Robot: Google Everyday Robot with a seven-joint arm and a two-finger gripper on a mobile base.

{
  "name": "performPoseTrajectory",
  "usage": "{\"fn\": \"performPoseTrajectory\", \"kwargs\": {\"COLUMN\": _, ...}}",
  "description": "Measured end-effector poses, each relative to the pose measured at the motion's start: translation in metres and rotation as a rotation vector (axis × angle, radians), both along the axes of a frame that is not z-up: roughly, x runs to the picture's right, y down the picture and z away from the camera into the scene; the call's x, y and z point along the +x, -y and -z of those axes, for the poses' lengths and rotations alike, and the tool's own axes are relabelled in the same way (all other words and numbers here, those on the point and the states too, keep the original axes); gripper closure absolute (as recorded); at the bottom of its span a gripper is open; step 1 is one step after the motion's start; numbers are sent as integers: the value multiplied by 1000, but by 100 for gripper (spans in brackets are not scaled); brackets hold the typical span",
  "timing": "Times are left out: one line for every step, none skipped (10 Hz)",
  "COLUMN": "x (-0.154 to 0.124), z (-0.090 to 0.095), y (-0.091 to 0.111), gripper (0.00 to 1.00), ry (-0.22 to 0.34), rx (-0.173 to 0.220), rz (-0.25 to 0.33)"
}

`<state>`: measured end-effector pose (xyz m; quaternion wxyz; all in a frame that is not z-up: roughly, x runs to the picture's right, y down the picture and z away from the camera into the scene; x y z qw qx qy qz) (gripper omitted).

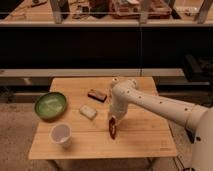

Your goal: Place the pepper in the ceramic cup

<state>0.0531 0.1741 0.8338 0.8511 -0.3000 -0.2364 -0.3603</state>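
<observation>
A dark red pepper (113,128) is at the middle of the wooden table (145,137), right under my gripper (113,120), which reaches down onto it from the white arm (150,102) coming in from the right. The white ceramic cup (61,134) stands upright near the table's front left, well to the left of the gripper and the pepper.
A green bowl (50,104) sits at the table's left side. A pale rectangular object (88,111) lies between the bowl and the gripper. A dark brown object (97,95) lies behind it. Dark shelving runs along the back.
</observation>
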Motion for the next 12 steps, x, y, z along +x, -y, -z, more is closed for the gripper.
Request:
{"fn": "performPoseTrajectory", "kwargs": {"x": -4, "z": 0, "y": 1, "gripper": 31, "ry": 13, "rx": -4, "rz": 15}}
{"fn": "performPoseTrajectory", "kwargs": {"x": -7, "z": 1, "y": 1, "gripper": 24, "ry": 30, "rx": -5, "rz": 28}}
{"fn": "performPoseTrajectory", "kwargs": {"x": -6, "z": 1, "y": 0, "gripper": 21, "ry": 51, "rx": -4, "rz": 43}}
{"fn": "performPoseTrajectory", "kwargs": {"x": -7, "z": 3, "y": -1, "gripper": 20, "ry": 80, "rx": -2, "rz": 60}}
{"fn": "performPoseTrajectory", "kwargs": {"x": -8, "z": 4, "y": -4, "gripper": 20, "ry": 107, "rx": 2, "rz": 75}}
{"fn": "performPoseTrajectory", "kwargs": {"x": -11, "z": 3, "y": -5, "gripper": 20, "ry": 123, "rx": 7, "rz": 86}}
{"fn": "performPoseTrajectory", "kwargs": {"x": -14, "z": 3, "y": -8, "gripper": 20, "ry": 136, "rx": 16, "rz": 101}}
{"fn": "performPoseTrajectory", "kwargs": {"x": -19, "z": 2, "y": -11, "gripper": 20, "ry": 151, "rx": 37, "rz": 128}}
{"fn": "performPoseTrajectory", "kwargs": {"x": -23, "z": 2, "y": -13, "gripper": 20, "ry": 163, "rx": 50, "rz": 149}}
{"fn": "performPoseTrajectory", "kwargs": {"x": -27, "z": 2, "y": -16, "gripper": 20, "ry": 178, "rx": 60, "rz": 177}}
{"fn": "performPoseTrajectory", "kwargs": {"x": -29, "z": 0, "y": -19, "gripper": 20, "ry": 193, "rx": 61, "rz": 203}}
{"fn": "performPoseTrajectory", "kwargs": {"x": -30, "z": -2, "y": -24, "gripper": 20, "ry": 207, "rx": 50, "rz": 235}}
